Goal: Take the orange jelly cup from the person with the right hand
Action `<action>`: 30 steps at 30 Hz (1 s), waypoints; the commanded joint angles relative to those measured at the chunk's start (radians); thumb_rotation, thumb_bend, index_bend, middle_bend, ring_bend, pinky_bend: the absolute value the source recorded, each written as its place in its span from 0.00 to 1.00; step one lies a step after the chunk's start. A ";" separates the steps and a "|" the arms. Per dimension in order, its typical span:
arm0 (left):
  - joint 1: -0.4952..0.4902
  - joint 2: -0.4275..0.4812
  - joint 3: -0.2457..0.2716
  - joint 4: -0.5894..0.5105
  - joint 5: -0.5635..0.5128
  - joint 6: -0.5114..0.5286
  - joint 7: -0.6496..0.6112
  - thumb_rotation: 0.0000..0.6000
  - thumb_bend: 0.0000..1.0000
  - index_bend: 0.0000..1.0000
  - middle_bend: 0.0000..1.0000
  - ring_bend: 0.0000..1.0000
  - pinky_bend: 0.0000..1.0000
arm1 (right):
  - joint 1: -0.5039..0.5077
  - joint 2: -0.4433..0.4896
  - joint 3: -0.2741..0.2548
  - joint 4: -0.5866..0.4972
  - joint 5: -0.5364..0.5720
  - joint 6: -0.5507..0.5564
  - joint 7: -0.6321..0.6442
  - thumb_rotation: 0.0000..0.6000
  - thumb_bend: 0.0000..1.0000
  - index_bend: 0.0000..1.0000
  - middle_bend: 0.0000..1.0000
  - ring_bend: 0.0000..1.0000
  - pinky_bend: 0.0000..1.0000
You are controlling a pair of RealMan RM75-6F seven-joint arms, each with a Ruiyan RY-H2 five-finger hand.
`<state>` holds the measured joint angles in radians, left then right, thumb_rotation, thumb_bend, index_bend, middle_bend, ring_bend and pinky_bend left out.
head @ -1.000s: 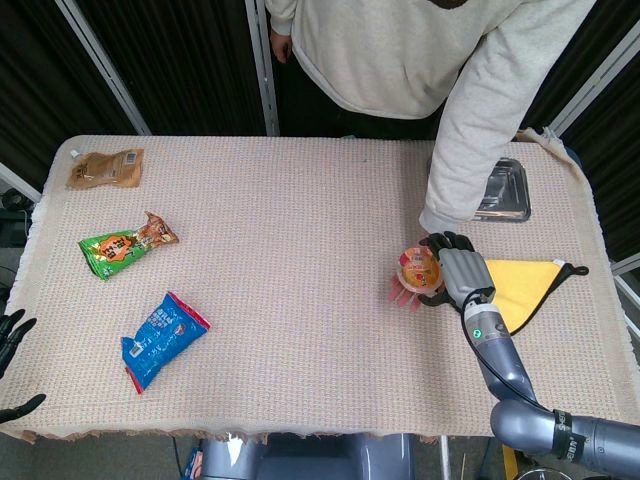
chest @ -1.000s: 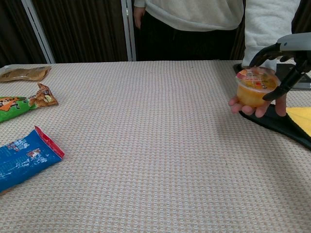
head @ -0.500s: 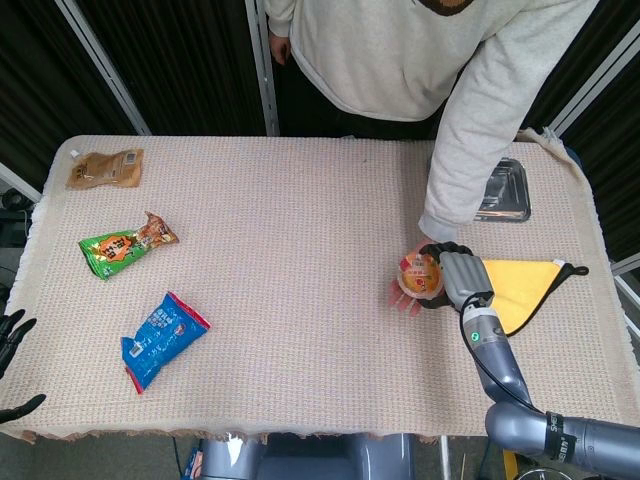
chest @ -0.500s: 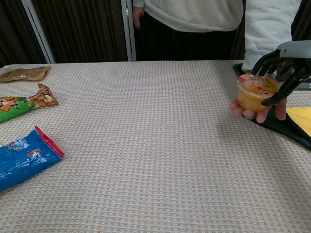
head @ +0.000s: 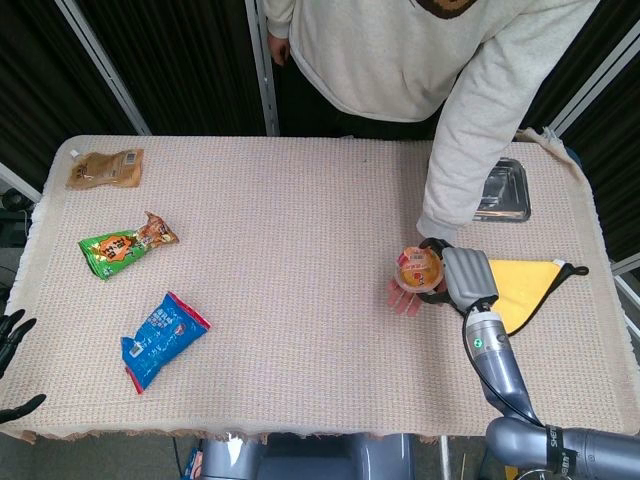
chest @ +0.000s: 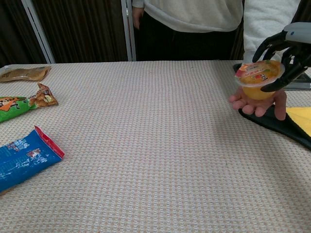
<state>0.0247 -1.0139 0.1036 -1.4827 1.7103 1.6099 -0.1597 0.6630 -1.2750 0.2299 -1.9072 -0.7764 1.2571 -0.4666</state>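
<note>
Orange jelly cup (chest: 259, 79) sits in the curl of the right hand (chest: 286, 54), whose dark fingers wrap its rim and upper wall from the far side and from below. Directly beneath it lies the person's hand (chest: 257, 103), palm up; whether the cup's base has cleared that palm is hard to tell. The cup looks light, with a thin plastic wall that would dent under a hard squeeze and a smooth foil lid (head: 420, 267), so I judge the stiffer rim band the best hold, with gentle pressure. From the head view the right hand reaches in from the robot's side, wrist low and palm turned towards the cup. The left hand (head: 10, 335) hangs off the bench (head: 300, 200) edge, well apart, fingers spread and holding nothing.
</note>
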 commanded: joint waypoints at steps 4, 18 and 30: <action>0.000 -0.001 0.000 0.001 0.001 0.000 0.003 1.00 0.00 0.03 0.00 0.00 0.00 | -0.071 0.097 -0.017 -0.073 -0.066 0.042 0.059 1.00 0.17 0.68 0.62 0.56 0.60; 0.004 -0.006 -0.004 -0.003 -0.006 0.004 0.022 1.00 0.00 0.03 0.00 0.00 0.00 | -0.224 0.192 -0.083 0.009 -0.096 0.021 0.243 1.00 0.17 0.69 0.63 0.57 0.60; 0.005 -0.007 -0.006 -0.007 -0.009 0.004 0.031 1.00 0.00 0.03 0.00 0.00 0.00 | -0.235 0.103 -0.130 0.149 -0.026 -0.066 0.172 1.00 0.17 0.50 0.45 0.42 0.47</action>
<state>0.0296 -1.0210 0.0975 -1.4899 1.7011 1.6135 -0.1285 0.4232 -1.1569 0.1075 -1.7702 -0.8194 1.2074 -0.2744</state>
